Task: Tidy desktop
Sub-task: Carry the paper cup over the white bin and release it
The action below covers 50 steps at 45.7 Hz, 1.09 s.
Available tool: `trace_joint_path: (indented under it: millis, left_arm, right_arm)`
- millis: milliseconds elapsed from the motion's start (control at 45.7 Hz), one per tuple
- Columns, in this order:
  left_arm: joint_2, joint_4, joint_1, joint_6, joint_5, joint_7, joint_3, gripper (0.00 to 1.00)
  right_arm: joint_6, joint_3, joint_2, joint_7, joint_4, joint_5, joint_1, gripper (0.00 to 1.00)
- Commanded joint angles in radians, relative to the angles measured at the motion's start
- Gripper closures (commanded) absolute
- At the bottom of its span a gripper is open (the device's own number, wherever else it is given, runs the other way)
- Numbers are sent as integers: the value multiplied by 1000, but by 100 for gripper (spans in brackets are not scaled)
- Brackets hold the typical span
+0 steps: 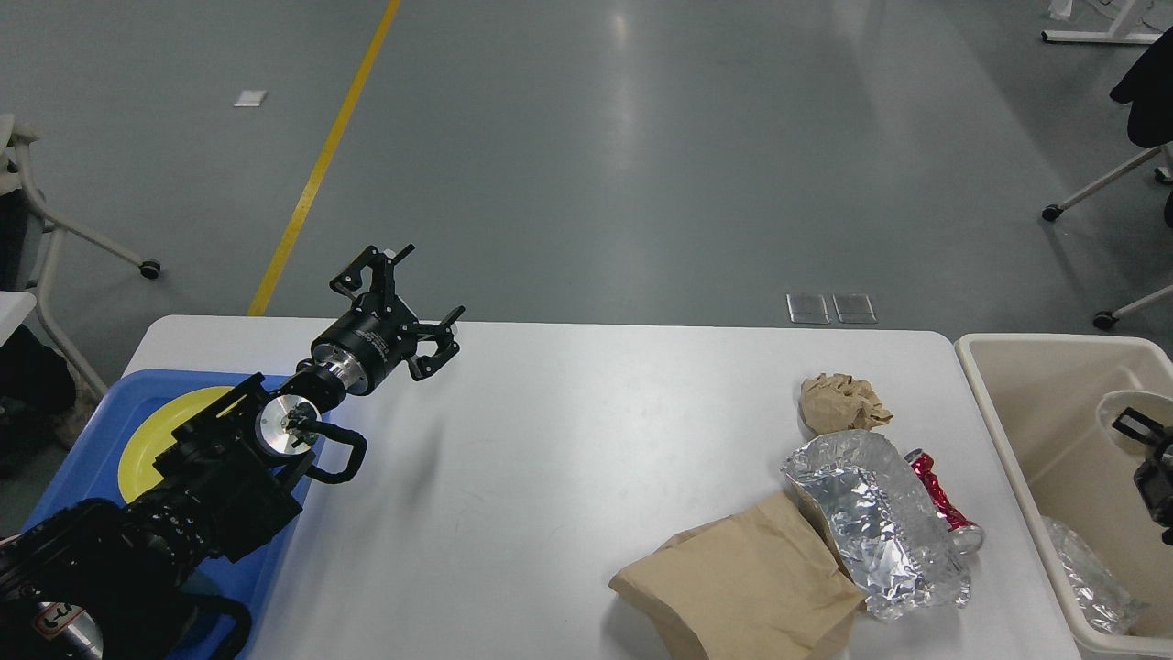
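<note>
White and smooth, the large rectangular surface (568, 440) fills the lower view in front of me. Toward its right end lie a flat brown paper bag (747, 582), a crumpled silver foil wrapper (875, 522), a crushed red can (944, 500) touching the foil, and a crumpled brown paper ball (841, 401). Just beside that end stands a beige rectangular bin (1008, 431). At the left sits a blue plastic tray (96, 431) holding a yellow plate (156, 440). My left pincer (417, 293) hovers spread wide, empty. My right pincer (1150, 449) shows only at the edge over the bin; I cannot tell its spread.
</note>
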Motion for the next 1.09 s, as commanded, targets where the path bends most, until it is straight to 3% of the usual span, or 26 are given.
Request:
trace_joint_path:
  millis: [0,219,460,810,1073]
  left_arm:
    - [0,0,0,0,0,1,-1,3]
    - [0,0,0,0,0,-1,1,3]
    - [0,0,0,0,0,-1,1,3]
    - [0,0,0,0,0,-1,-1,3]
    - [0,0,0,0,0,-1,1,3]
  right_arm:
    - [3,1,-10,0,6,-1,6,0]
    - [19,-1,-38,0,86,4,46,0]
    - [111,-39,-237,0,373,-3,248,0]
    - [565,-145,-268,-12,454,-15,595,0]
    - [757,-176,-86,-14,506,-110,883,0]
